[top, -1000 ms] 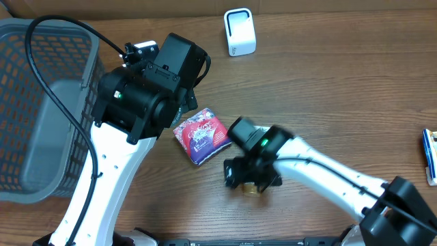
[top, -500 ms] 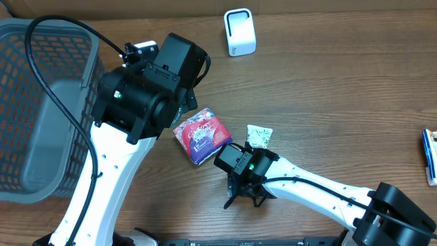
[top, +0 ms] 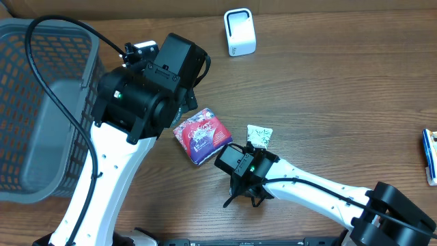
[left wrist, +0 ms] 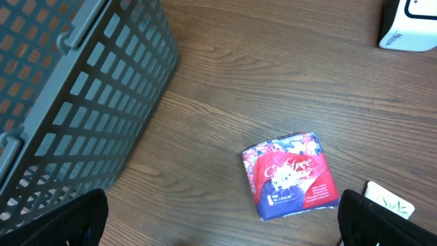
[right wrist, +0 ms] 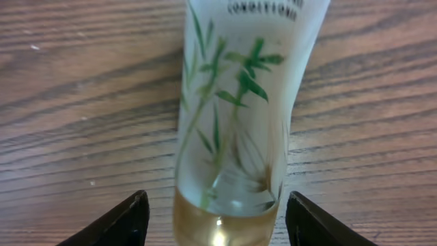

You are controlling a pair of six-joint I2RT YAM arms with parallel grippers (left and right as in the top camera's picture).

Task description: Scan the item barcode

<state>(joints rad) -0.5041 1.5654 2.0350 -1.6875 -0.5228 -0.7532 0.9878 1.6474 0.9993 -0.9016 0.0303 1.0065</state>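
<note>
Conditioner tube [right wrist: 232,102] – flat on the wooden table [top: 341,89], lower middle of the overhead frame, gold cap end sitting between the fingers of the right hand [right wrist: 217,222]. Clear-ish plastic with a green leaf print, "CONDITIONI…" lettering cut off at the top of the right wrist view. Right hand partway open, one finger either side of the cap. Sliver of table showing on the left side; finger on the right pretty much up against the tube, can't tell if actually touching. No real squeeze visible, tube just lying there. From above, most of the tube hidden under that hand, only the flat crimped end poking out past it toward the top of the frame.

Just up and left of that: red and blue packet [left wrist: 290,174], flat on the table, white script on the front, near the tube's crimped end but not touching it. Left hand [left wrist: 222,229] up off the table with the packet in its view, wide open, holding nothing, only the black fingertips showing in the bottom corners of the left wrist view.

Further back: grey mesh basket [top: 61,61] filling the left edge of the overhead frame. White scanner [top: 240,31] upright at top centre, well apart from tube and packet. Something blue and white [top: 430,157] at the far right edge, too cropped to identify.
</note>
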